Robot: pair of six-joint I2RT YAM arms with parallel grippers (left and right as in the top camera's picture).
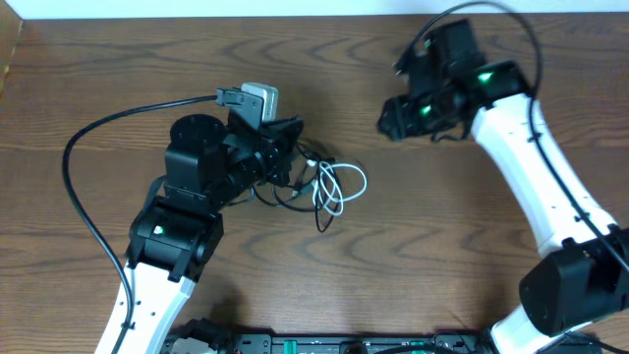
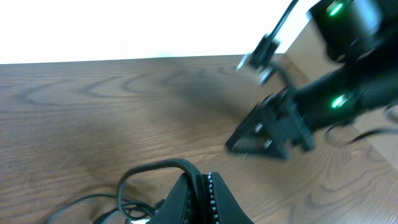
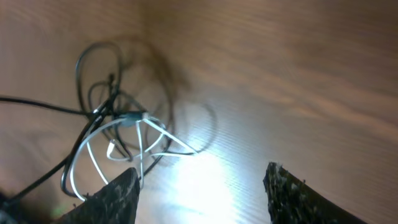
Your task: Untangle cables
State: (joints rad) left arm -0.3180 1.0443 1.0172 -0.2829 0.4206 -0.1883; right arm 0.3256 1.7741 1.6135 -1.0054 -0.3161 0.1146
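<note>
we clamp the cables (image 3: 134, 117) with our left gripper (image 2: 198, 180); our right gripper (image 3: 200, 171) hangs open, well apart from them.

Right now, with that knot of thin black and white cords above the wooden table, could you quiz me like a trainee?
1. True or false: the right gripper stands open, nothing between its fingers.
2. The tangle of thin black and white cords is: A held up off the brown wooden table; B in a tray; C draped over an arm.
3. Which gripper is nearer the tangle?
Key: 1 true; 2 A; 3 the left gripper.
</note>
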